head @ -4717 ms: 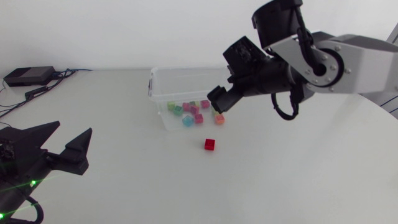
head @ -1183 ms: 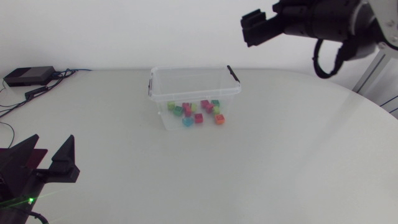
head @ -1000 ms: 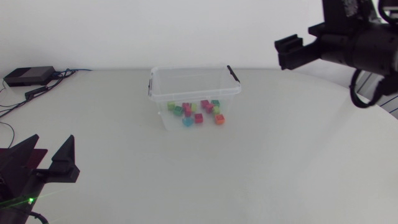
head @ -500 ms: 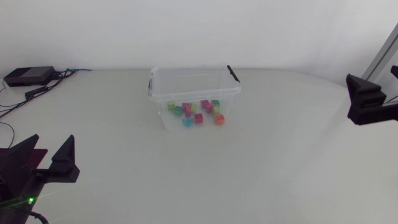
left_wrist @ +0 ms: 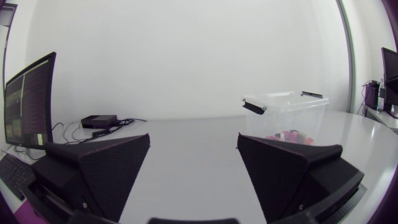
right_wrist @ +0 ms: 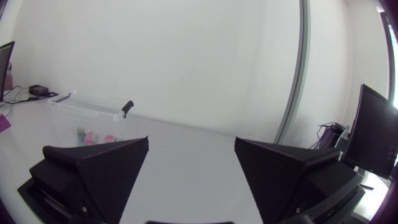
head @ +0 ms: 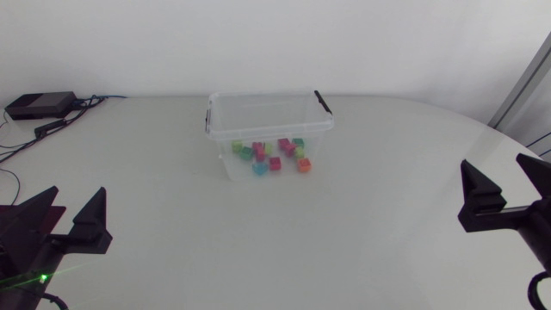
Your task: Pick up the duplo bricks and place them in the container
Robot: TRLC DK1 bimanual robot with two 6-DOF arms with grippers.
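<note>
From above, the clear plastic container point(head: 258, 110) stood at the far middle of the white table point(head: 362, 241), its long side running across between the arms. Every one of the coloured duplo bricks point(head: 274, 156) that showed lay inside it. The left gripper point(head: 79, 195) and right gripper point(head: 493, 165) hung at the near corners, fingers spread on nothing, both well apart from the container and neither clearly nearer. A small black box point(head: 38, 105) with cables sat at the far left corner.

At the left wrist, the left gripper point(left_wrist: 193, 149) gaped, with the container point(left_wrist: 292, 107) and bricks point(left_wrist: 290, 134) ahead past its right finger.

At the right wrist, the right gripper point(right_wrist: 191, 152) gaped too, with the container point(right_wrist: 93, 113) and bricks point(right_wrist: 91, 133) ahead past its left finger. By my reckoning, no brick remained to fetch.
</note>
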